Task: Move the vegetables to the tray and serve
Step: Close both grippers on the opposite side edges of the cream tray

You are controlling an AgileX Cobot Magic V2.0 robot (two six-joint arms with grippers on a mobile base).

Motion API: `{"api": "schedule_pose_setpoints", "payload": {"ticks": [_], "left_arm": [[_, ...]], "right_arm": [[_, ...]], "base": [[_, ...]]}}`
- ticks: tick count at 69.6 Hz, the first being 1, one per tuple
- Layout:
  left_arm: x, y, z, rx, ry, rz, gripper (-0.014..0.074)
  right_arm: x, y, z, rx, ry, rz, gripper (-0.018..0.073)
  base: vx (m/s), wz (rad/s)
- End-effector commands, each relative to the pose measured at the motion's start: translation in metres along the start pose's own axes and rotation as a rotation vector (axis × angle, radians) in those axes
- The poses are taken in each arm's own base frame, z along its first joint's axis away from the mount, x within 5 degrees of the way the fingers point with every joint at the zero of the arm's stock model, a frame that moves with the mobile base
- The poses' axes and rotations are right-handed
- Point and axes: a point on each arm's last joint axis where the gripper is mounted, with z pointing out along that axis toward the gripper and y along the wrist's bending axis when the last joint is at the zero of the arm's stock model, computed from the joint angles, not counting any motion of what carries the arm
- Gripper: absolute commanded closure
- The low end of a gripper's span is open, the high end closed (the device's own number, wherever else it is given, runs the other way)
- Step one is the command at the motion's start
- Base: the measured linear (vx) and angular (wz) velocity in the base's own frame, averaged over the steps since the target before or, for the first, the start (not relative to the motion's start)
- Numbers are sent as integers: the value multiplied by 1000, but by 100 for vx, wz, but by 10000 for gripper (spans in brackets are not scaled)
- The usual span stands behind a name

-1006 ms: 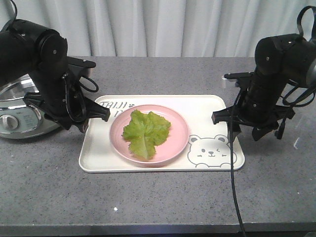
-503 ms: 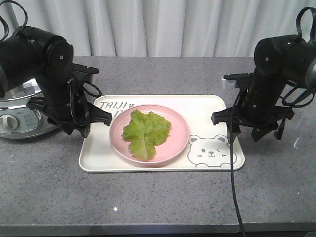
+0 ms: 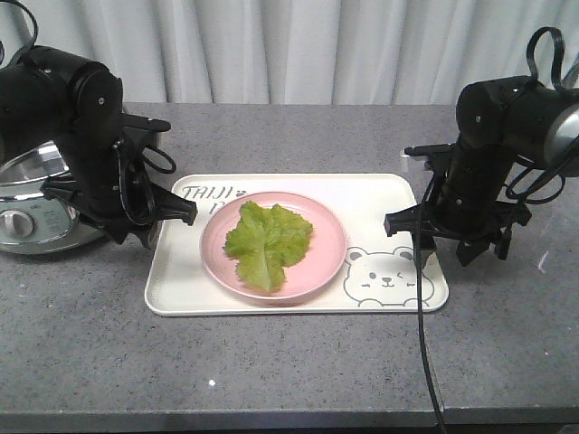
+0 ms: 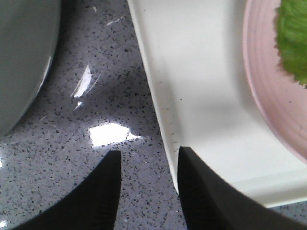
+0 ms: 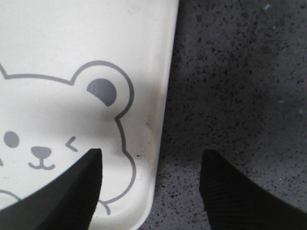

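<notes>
The lettuce leaf (image 3: 268, 237) is lying flat on the pink plate (image 3: 324, 260), and the plate is sitting inside the tray (image 3: 181, 291) on the grey worktop (image 3: 289, 371). So the transfer half of the job looks done. What appears to be left is the serving.

Both arms are lining up for that. The left gripper (image 4: 147, 160) is hanging at the tray's short end nearest the silver cooker (image 3: 27, 212). Its jaws are spread, one over the rim and the other over bare worktop, pinching nothing. The right gripper (image 5: 152, 155) is mirroring it at the opposite end, jaws wide apart. One is over the bear print (image 5: 57, 120) and the other is outside the rim.

Neither rim is being clamped yet. Closing on both ends and lifting the tray level are probably the remaining steps.
</notes>
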Motion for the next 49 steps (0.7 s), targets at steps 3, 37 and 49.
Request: {"api": "schedule_pose_setpoints", "payload": {"ticks": [3, 37, 49], "left_arm": [[-3, 2, -26, 32, -103, -17, 323], [-2, -2, -11, 58, -27, -2, 247], [-3, -3, -10, 59, -35, -2, 247]], "right_arm": [[-1, -2, -26, 1, -95, 0, 132], [-1, -2, -26, 1, -93, -1, 132], [-1, -2, -26, 1, -96, -1, 132]], "base": [[0, 0], [0, 0], [0, 0]]}}
